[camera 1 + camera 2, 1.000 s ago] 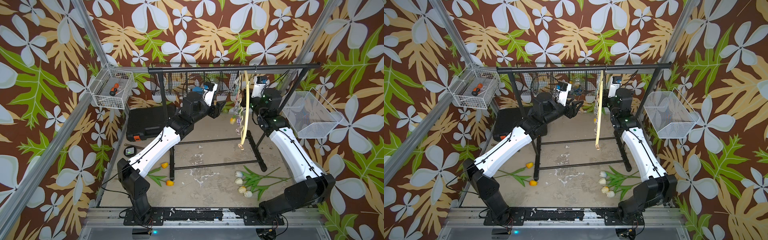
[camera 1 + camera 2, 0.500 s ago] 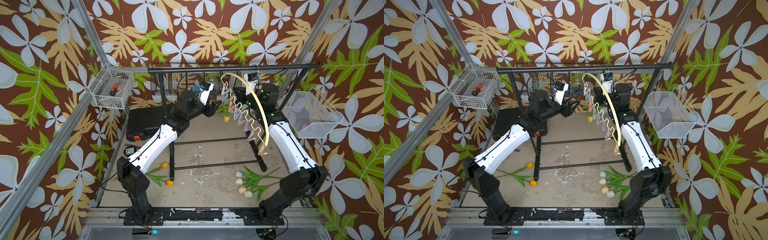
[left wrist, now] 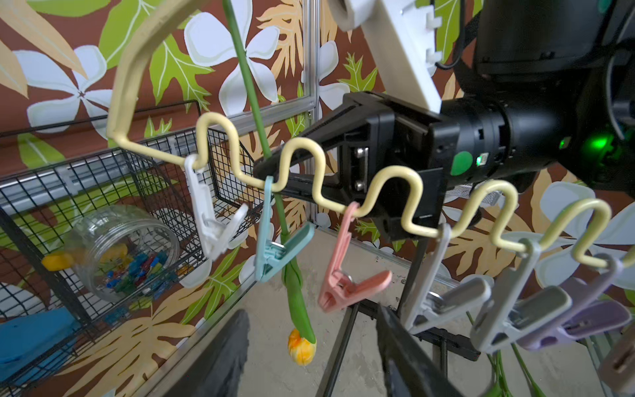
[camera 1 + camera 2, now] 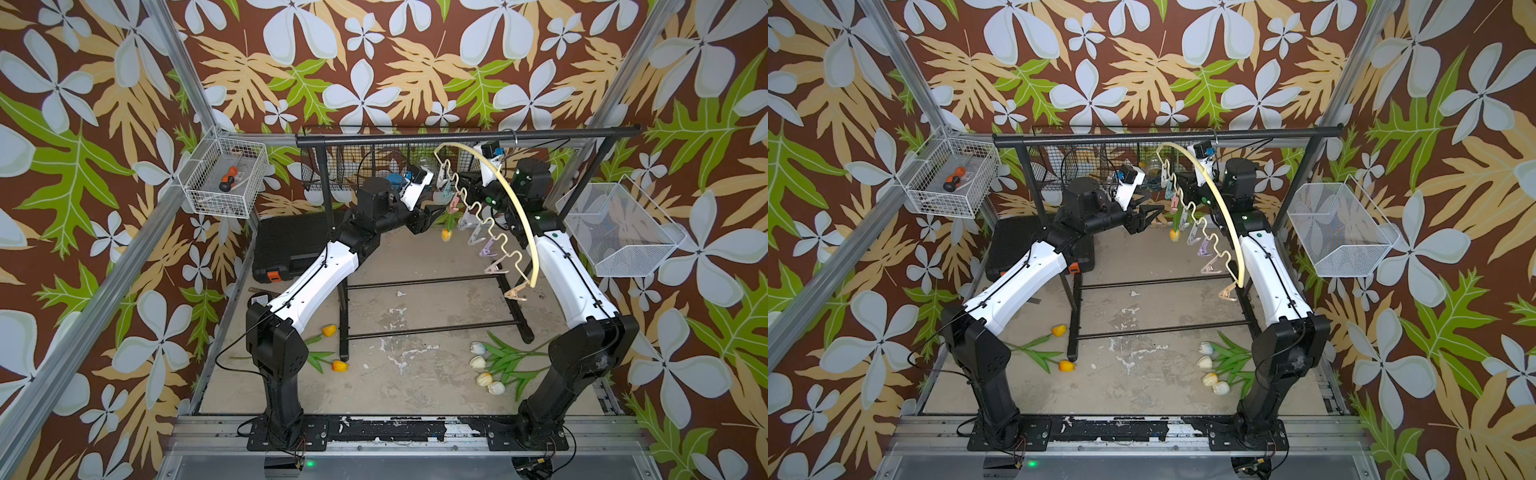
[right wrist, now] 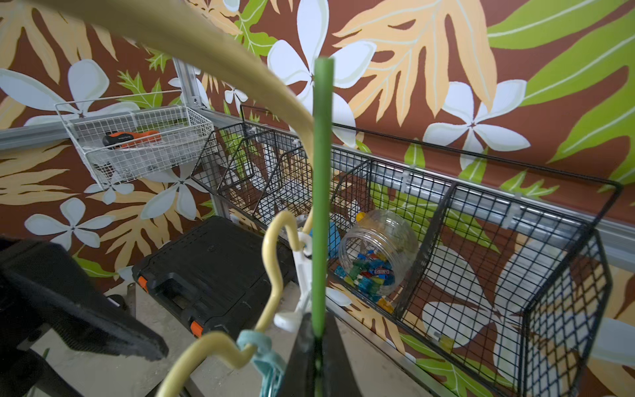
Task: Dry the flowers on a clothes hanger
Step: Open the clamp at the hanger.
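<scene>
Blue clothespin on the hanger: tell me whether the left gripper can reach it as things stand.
Probably yes. The left gripper stands open facing the blue clothespin, nothing between them. The tulip that the right gripper holds hangs close beside the pin and could get knocked.

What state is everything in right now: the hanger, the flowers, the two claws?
clothes hanger, hooked on the black rail, tilted.
held tulip, head down, stem pinched beside the blue clothespin.
right gripper, shut on the held tulip's stem.
left gripper, open, empty.
orange tulips, two lying on the floor.
white tulips, four lying on the floor.
jar, on its side in a wire basket.
</scene>
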Available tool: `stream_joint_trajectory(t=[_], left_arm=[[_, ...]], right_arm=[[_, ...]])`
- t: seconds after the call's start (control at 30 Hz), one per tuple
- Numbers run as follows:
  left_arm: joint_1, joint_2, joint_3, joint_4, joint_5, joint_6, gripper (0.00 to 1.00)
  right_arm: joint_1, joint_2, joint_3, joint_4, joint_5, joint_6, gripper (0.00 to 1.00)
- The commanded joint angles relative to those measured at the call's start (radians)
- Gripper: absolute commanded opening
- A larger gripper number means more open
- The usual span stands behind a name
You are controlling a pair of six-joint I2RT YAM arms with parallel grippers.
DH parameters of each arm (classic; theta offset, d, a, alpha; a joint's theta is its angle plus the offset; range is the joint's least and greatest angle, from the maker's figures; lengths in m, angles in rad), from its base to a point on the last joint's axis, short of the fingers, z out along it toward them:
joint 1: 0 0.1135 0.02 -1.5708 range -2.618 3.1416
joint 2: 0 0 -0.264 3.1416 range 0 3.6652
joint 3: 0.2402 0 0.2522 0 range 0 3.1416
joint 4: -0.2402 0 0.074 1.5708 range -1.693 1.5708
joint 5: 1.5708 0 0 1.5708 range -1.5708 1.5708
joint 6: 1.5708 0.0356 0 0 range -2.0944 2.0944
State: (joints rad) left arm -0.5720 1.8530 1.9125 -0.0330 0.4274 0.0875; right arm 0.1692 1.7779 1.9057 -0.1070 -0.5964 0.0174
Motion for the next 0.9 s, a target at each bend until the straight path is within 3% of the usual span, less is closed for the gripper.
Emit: stream_joint_trajectory(t=[0.0,0.5,0.87], left_arm=[[0.001,0.008,0.023,0.023,0.008,0.053,0.61],[0.001,0.044,0.023,0.058,0.004,0.163,0.55],[0.001,0.083,0.079,0.064,0.01,0.184,0.62]], right_arm=[[0.0,0.028,0.042,-0.014,-0.079,-0.022,0.0],[0.0,0.065,0.089,-0.054,-0.229,-0.031,0.0],[0.003,0.052,0.064,-0.071,-0.273,-0.052,0.0]])
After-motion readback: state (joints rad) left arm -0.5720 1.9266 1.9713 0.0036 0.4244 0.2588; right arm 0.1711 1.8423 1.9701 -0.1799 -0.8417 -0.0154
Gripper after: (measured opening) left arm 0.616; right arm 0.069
